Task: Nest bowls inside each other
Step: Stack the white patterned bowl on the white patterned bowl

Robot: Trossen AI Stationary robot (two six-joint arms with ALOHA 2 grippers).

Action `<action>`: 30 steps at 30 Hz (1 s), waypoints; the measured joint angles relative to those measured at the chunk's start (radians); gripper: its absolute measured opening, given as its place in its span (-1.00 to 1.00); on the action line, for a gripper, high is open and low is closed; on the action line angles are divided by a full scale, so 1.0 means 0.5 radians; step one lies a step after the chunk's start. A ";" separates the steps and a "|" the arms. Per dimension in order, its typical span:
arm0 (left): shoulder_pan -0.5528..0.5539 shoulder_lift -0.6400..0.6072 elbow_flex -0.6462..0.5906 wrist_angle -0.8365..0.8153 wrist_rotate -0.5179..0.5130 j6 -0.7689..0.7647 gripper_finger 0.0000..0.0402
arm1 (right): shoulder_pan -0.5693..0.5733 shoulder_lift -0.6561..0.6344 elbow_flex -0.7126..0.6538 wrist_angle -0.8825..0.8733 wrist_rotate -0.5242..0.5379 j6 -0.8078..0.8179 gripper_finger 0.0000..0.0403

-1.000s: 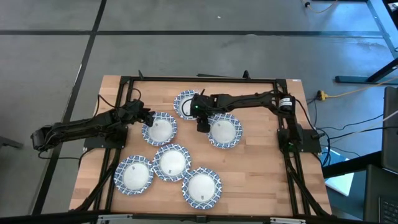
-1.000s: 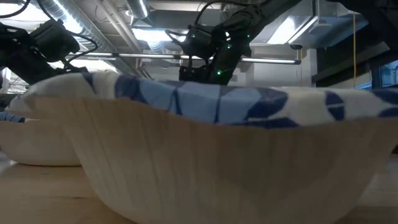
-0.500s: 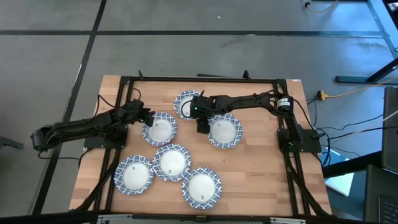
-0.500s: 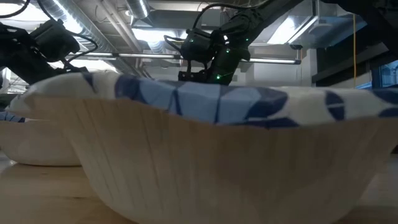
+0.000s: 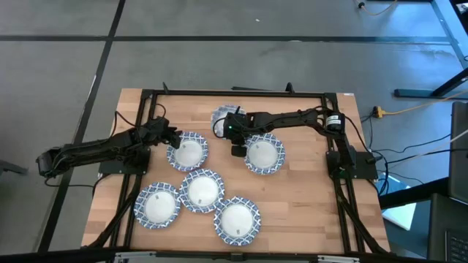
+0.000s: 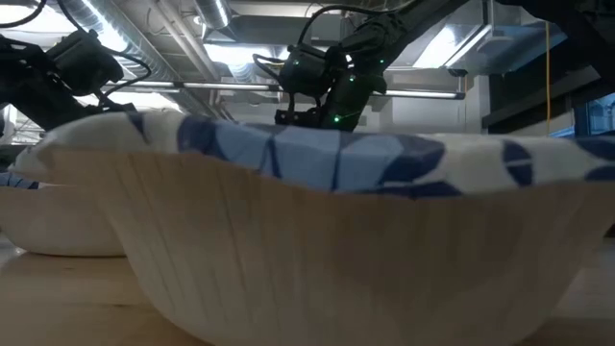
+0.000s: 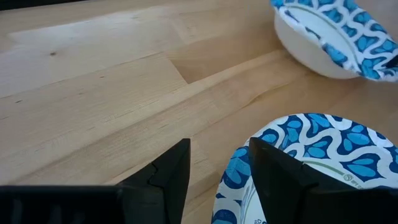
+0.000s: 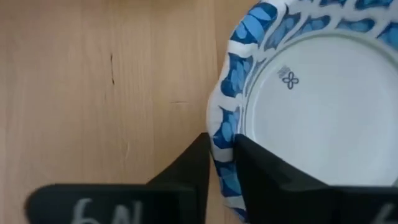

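Note:
Several bowls with white insides and blue-patterned rims stand on the wooden table [image 5: 307,197]. My right gripper [image 5: 238,150] is shut on the near rim of the far bowl. My left gripper [image 5: 170,137] is open at the left rim of the bowl left of centre [image 5: 188,153]. Its fingers [image 7: 177,171] stand on either side of that rim [image 7: 233,177]; I cannot tell whether they touch it. The far bowl [image 5: 219,117] lies partly under my right arm and looks tipped in the left wrist view [image 7: 329,37]. My right gripper pinches the scalloped rim [image 8: 222,140] of the far bowl, at the edge toward the table's front. One finger [image 8: 264,171] is inside the bowl and one [image 8: 189,171] is outside. The fingers point down from above. The bowl is tipped.
Three more bowls stand near the front: one [image 5: 202,190], one [image 5: 157,205] and one [image 5: 237,220]; the last fills the low view [image 6: 336,240]. A black frame [image 5: 241,93] borders the table. Bare wood lies at the front right.
My right gripper has closed on the rim of the far bowl. The far bowl under my right arm shows smaller now than before.

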 joint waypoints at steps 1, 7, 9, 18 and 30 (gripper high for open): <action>0.001 0.000 0.000 0.000 0.000 0.000 -0.22 | 0.000 0.000 0.000 0.001 0.001 0.000 -0.69; 0.000 -0.001 0.000 0.000 0.001 -0.001 -0.22 | 0.000 0.000 0.000 0.003 0.003 0.035 -0.92; 0.001 -0.001 0.000 0.000 0.001 -0.001 -0.22 | -0.004 0.000 0.000 0.004 0.002 0.054 -0.96; 0.000 -0.001 0.000 0.000 0.001 0.001 -0.22 | -0.008 0.000 0.066 -0.041 0.002 0.100 -0.95; 0.000 0.000 0.000 0.000 0.001 0.004 -0.22 | 0.014 0.000 0.679 -0.649 -0.013 0.076 -0.94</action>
